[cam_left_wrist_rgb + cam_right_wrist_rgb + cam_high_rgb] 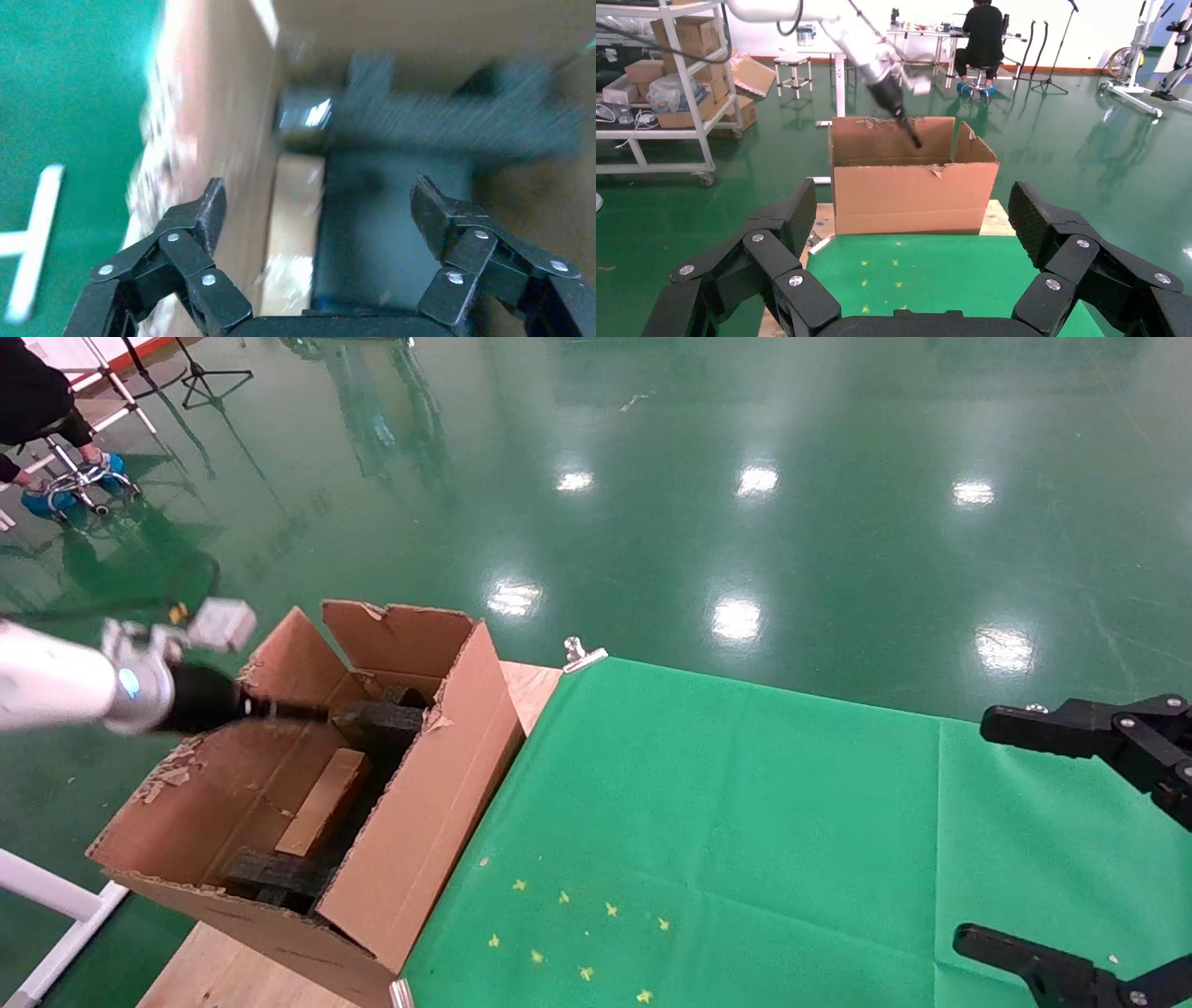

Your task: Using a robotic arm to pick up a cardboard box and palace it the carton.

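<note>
The cardboard box (324, 803) lies tilted inside the carton (424, 812) at left of frame, propped on black foam (275, 873); the left claw (320, 203) hangs spread above it, holding nothing, seemingly released; the right claw (912, 225) sits parked, spread.

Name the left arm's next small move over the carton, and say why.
Probably lift the left gripper straight up out of the carton. Its fingers are open and hold nothing, and the box already lies inside on the black foam. The right gripper waits open over the green cloth.
</note>
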Motion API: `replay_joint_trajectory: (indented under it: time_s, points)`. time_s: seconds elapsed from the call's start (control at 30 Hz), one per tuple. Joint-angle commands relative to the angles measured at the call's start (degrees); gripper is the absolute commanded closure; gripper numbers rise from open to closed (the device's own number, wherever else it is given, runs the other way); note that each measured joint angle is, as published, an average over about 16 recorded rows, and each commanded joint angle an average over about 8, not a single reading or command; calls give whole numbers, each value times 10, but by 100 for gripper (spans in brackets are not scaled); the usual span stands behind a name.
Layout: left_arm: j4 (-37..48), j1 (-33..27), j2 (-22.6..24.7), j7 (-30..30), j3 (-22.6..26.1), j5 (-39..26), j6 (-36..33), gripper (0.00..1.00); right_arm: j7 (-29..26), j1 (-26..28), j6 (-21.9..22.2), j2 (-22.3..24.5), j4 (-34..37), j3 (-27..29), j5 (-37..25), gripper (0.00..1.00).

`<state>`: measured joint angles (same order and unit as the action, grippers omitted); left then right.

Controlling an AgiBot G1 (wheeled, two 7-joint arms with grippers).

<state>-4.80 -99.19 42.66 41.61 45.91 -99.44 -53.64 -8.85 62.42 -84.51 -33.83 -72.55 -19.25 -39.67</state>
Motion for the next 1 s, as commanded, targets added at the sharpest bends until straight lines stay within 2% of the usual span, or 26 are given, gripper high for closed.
replay_joint_trajectory:
  time_s: [0.03, 0.17, 0.3, 0.5, 0.73, 1.0]
  points:
    - [-12, -19, -9, -1, -6, 8, -14, 0, 0, 0, 0, 0, 0, 0, 0, 0]
    - [-35, -46, -38, 15, -39, 61, -85, 0, 0, 0, 0, 0, 0, 0, 0, 0]
    - [-40, -58, -65, 40, -84, 135, -187, 0, 0, 0, 0, 0, 0, 0, 0, 0]
    - [-28, -55, -78, 65, -129, 211, -300, 0, 0, 0, 0, 0, 0, 0, 0, 0]
    - [-33, -49, -78, 63, -142, 233, -323, 0, 0, 0, 0, 0, 0, 0, 0, 0]
    - [-106, -1, -78, 21, -160, 272, -323, 0, 0, 0, 0, 0, 0, 0, 0, 0]
